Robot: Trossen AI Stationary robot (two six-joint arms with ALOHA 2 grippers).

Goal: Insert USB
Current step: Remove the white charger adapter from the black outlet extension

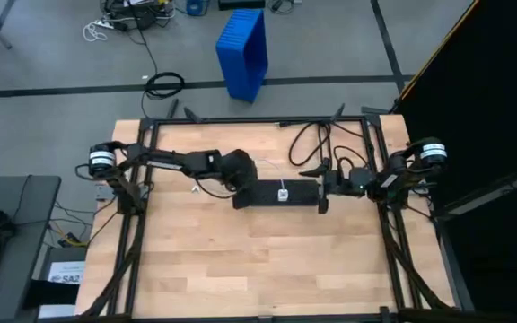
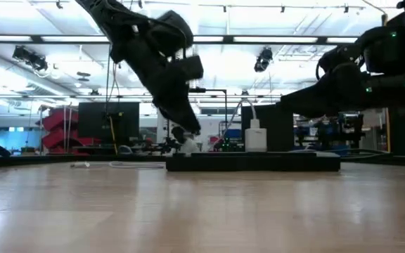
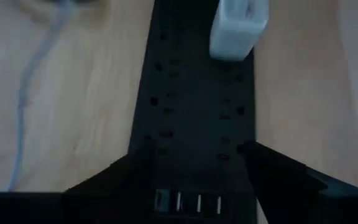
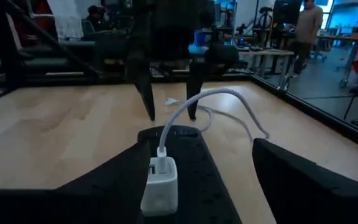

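From above, we see the left end effector (image 1: 238, 182) at the power strip's (image 1: 281, 194) left end, the right end effector (image 1: 323, 183) at its right. Its wrist view shows spread fingers straddling the strip, gripping nothing. The USB (image 4: 213, 102) cable already enters the white charger (image 4: 160, 183); we'd press down squarely.

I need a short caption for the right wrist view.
White charger plugged into black power strip, white USB cable attached.

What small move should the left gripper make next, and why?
Probably close the left gripper down on the power strip's end to hold it steady: its fingers look open and empty, and the strip's USB ports appear unfilled.
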